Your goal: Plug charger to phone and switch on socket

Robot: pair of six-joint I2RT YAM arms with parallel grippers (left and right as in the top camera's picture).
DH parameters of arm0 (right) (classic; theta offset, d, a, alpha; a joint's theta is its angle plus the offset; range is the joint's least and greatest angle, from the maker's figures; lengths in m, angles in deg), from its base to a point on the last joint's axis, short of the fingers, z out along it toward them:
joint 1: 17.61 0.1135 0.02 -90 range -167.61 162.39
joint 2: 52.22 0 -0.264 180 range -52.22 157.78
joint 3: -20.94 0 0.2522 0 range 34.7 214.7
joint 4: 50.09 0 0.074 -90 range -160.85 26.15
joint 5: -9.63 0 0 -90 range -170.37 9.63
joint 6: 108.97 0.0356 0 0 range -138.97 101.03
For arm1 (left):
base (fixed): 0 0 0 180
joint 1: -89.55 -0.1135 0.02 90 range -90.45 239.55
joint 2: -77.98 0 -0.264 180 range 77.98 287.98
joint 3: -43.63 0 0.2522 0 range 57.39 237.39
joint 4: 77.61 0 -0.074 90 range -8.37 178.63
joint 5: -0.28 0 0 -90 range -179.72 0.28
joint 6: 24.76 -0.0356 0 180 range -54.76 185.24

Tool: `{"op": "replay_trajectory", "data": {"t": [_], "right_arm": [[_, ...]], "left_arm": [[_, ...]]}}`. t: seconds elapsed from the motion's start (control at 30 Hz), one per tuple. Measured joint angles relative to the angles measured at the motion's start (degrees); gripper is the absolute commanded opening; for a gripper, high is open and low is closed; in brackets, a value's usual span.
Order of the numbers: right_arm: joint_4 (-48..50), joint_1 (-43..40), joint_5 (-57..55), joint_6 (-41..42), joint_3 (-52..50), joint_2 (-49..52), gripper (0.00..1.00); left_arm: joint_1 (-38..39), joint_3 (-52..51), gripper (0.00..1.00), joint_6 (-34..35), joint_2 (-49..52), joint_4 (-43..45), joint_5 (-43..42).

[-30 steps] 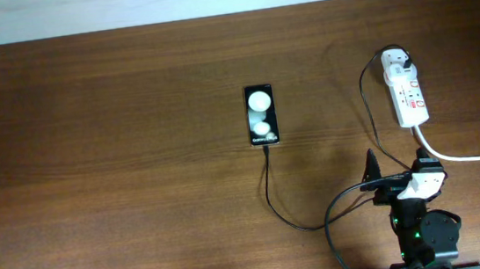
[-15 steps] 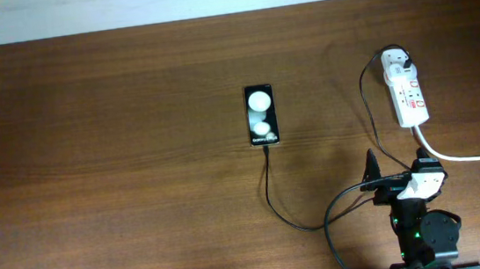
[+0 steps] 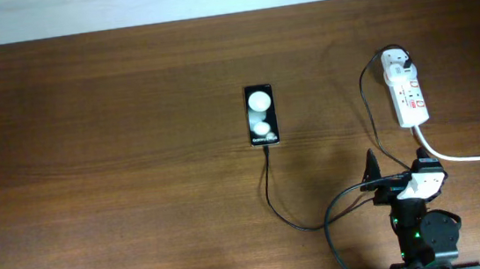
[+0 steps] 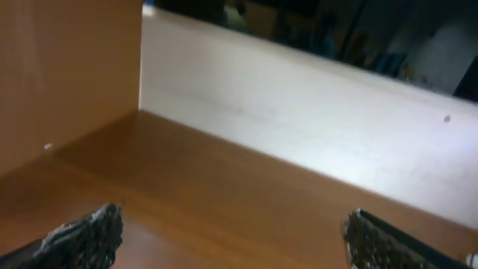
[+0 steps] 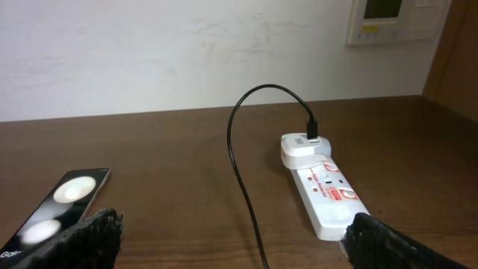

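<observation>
The phone (image 3: pixel 261 115) says "Galaxy" in small white letters. The charger (image 5: pixel 301 153) goes from it to the socket (image 3: pixel 410 100). The left gripper (image 4: pixel 231 237) and right gripper (image 5: pixel 233 237) are both wide apart, empty.

I compare the overhead views from my station and find no change: the phone (image 3: pixel 261 115), the charger (image 3: pixel 267 185) and the socket (image 3: pixel 406 92) show no shift.
</observation>
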Motion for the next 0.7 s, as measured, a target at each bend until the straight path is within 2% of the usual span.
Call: {"op": "replay_trajectory", "data": {"t": [0.07, 0.37, 0.47, 0.7], "right_arm": [[0.0, 0.0, 0.0, 0.0, 0.0, -0.1, 0.99], [0.0, 0.0, 0.0, 0.0, 0.0, -0.1, 0.99], [0.0, 0.0, 0.0, 0.0, 0.0, -0.1, 0.99], [0.0, 0.0, 0.0, 0.0, 0.0, -0.1, 0.99]], "left_arm": [[0.0, -3.1, 0.99, 0.0, 0.0, 3.7, -0.7], [0.0, -29.2, 0.99, 0.0, 0.1, 20.4, -3.6], [0.0, -38.1, 0.99, 0.0, 0.0, 30.2, -5.4], [0.0, -52.3, 0.99, 0.0, 0.1, 42.4, -8.6]]}}
